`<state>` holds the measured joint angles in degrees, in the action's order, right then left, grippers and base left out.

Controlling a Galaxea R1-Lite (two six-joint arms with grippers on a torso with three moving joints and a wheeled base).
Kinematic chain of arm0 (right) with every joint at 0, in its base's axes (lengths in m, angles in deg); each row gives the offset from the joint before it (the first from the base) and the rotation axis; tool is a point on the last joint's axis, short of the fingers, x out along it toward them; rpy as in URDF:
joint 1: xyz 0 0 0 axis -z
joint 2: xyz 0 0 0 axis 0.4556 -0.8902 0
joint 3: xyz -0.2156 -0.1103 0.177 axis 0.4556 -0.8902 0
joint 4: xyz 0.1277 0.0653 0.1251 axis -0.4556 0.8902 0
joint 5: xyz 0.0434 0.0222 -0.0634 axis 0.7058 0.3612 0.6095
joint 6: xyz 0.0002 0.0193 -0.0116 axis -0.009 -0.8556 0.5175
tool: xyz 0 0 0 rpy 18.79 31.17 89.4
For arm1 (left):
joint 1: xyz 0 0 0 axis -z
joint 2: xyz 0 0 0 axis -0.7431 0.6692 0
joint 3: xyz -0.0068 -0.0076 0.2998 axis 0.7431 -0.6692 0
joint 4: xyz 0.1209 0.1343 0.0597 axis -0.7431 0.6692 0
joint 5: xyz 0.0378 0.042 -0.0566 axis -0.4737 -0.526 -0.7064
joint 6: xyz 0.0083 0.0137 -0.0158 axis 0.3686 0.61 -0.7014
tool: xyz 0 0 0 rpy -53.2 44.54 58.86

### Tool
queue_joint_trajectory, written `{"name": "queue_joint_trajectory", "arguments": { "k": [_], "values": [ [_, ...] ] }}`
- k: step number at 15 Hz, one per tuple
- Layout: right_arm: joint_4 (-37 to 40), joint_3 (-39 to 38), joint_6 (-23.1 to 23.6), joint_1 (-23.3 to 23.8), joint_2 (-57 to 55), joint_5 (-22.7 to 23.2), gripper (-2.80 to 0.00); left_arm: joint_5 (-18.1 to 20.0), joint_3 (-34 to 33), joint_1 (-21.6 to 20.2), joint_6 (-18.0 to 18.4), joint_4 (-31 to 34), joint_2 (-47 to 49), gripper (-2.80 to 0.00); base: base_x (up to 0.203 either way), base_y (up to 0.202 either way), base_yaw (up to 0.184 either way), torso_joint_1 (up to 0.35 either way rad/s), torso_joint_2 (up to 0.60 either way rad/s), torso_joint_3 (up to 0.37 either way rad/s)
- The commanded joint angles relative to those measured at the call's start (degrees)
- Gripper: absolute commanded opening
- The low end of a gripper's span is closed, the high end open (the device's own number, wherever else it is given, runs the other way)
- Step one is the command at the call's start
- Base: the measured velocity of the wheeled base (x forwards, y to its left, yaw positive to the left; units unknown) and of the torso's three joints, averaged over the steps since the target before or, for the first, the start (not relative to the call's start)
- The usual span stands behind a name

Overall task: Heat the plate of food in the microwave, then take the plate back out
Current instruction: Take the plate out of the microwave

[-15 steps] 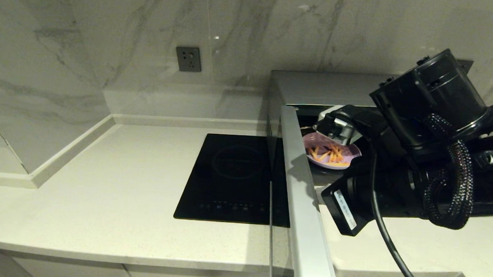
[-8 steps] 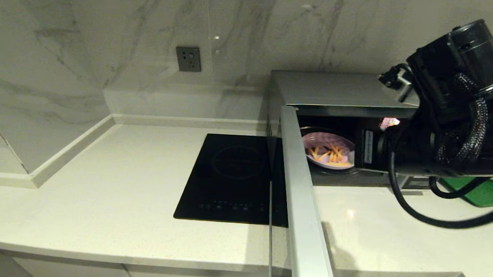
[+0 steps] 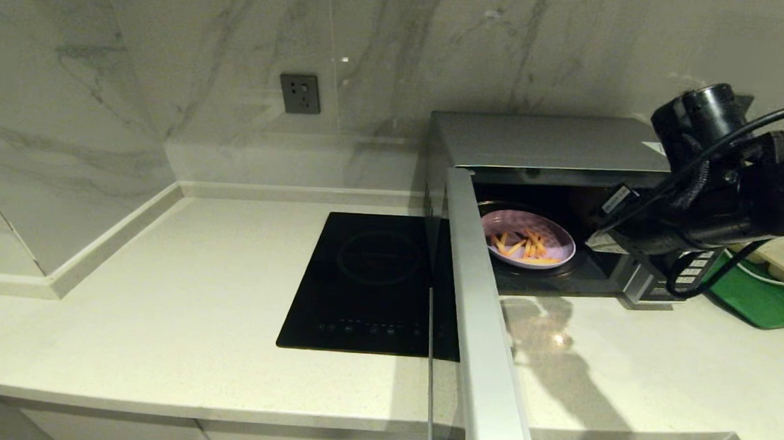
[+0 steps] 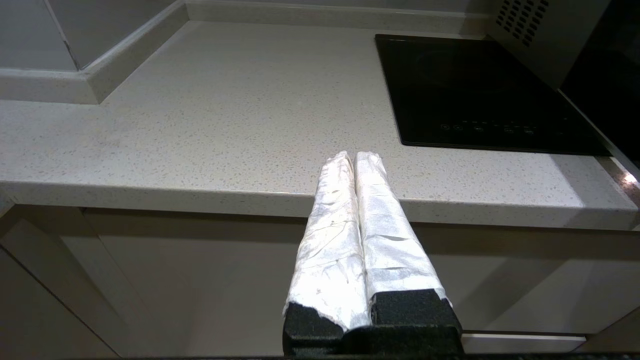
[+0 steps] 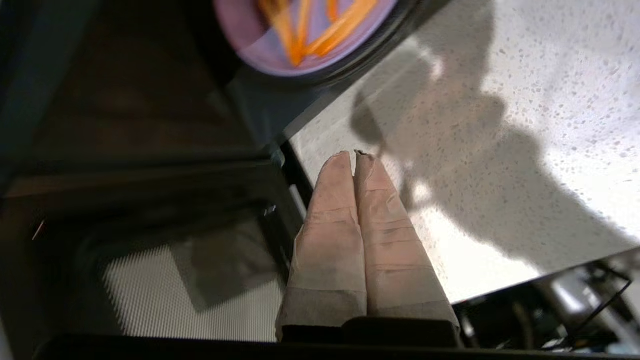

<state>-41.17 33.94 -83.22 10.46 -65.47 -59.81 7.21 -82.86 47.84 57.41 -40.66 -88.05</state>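
Note:
The silver-grey microwave stands at the back right with its door swung wide open toward me. Inside, on the glass turntable, rests the lilac plate of food with orange fry-like sticks; its edge also shows in the right wrist view. My right gripper is shut and empty, hovering outside the oven's front right corner, apart from the plate. The right arm reaches in from the right. My left gripper is shut and empty, parked low before the counter's front edge.
A flat black cooktop lies left of the open door. A green tray sits right of the microwave, behind the right arm. The oven's button panel is partly covered by the arm. A wall socket is at the back.
My right gripper let go of the plate and drew back out of the microwave to the right. The plate stays on the turntable. The door has not moved.

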Motion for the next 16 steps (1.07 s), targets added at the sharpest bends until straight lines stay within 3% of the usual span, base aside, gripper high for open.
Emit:
{"name": "queue_joint_trajectory", "arguments": {
  "k": [1, 6, 7, 16],
  "values": [
    [0.1, 2.1, -2.0, 3.6, -6.9, 1.5, -2.80, 0.0, 0.0, 0.0, -0.1, 0.0, 0.0, -2.80, 0.000, 0.000, 0.000, 0.000, 0.00, 0.000],
    [0.4, 5.4, -3.1, 5.0, -10.8, 1.7, -2.80, 0.0, 0.0, 0.0, -0.1, 0.0, 0.0, -2.80, 0.000, 0.000, 0.000, 0.000, 0.00, 0.000],
    [0.6, 5.4, -2.9, 5.0, -11.0, 1.5, 0.00, 0.0, 0.0, 0.0, -0.1, 0.0, 0.0, -2.80, 0.000, 0.000, 0.000, 0.000, 0.00, 0.000],
    [0.7, 5.0, -4.4, 5.1, -11.8, 1.7, 0.00, 0.0, 0.0, 0.0, -0.1, 0.0, 0.0, -2.80, 0.000, 0.000, 0.000, 0.000, 0.00, 0.000]
  ]
}}
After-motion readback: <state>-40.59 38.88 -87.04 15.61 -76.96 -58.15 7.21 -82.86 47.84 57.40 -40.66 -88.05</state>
